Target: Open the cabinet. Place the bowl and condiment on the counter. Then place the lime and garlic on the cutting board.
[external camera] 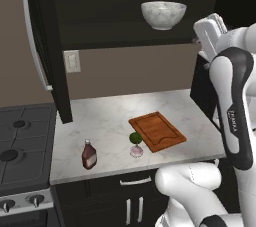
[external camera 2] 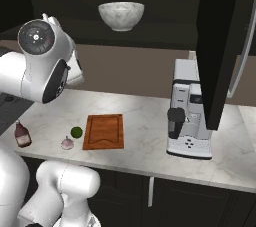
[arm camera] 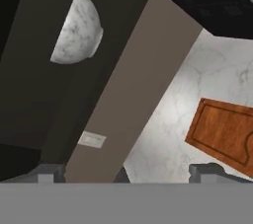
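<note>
Bowl [external camera: 163, 14]: on shelf of opened cabinet [external camera: 44, 46], untouched. Gripper [arm camera: 129, 171]: fingers spread wide, holding nothing. Bowl is best approached level, one finger over the rim, then lowered to counter [external camera: 105, 116].

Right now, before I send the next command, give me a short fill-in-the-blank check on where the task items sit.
1. The bowl sits inside the open ____, on its shelf.
2. The condiment stands on the ____, near its front edge.
3. The lime and garlic lie beside the cutting board, not ____ it.
4. The gripper has its fingers spread, so it is ____.

Missing words: cabinet; counter; on; open
</note>
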You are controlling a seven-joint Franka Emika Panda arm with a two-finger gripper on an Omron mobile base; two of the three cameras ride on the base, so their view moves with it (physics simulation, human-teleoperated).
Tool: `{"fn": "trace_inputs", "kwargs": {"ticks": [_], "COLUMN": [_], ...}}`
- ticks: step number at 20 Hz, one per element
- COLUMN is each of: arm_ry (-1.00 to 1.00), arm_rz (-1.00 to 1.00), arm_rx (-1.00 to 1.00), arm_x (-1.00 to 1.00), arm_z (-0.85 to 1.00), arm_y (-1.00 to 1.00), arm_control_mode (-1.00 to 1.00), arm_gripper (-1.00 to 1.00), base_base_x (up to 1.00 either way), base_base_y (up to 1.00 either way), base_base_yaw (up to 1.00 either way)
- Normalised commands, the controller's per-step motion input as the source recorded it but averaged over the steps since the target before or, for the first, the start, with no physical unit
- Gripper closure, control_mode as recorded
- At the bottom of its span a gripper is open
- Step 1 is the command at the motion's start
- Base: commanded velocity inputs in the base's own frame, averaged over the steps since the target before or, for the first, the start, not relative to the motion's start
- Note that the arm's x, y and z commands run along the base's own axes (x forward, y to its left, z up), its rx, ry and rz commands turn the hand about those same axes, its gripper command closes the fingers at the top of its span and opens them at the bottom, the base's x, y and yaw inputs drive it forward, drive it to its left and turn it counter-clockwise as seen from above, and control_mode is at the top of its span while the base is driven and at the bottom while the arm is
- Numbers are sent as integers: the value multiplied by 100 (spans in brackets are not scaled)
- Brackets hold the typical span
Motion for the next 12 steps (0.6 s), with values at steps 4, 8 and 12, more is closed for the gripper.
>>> {"fn": "trace_inputs", "kwargs": {"ticks": [4,8,12], "arm_ry": [-2,0,-4], "arm_rz": [0,0,0], "arm_rx": [7,10,13], "arm_x": [0,0,0], "arm_z": [5,23,35], "arm_y": [0,0,0], "arm_control_mode": [-100,-100,-100], "arm_gripper": [-100,-100,-100], "base_base_x": [0,0,0], "base_base_y": [0,0,0], "base_base_yaw": [0,0,0]}}
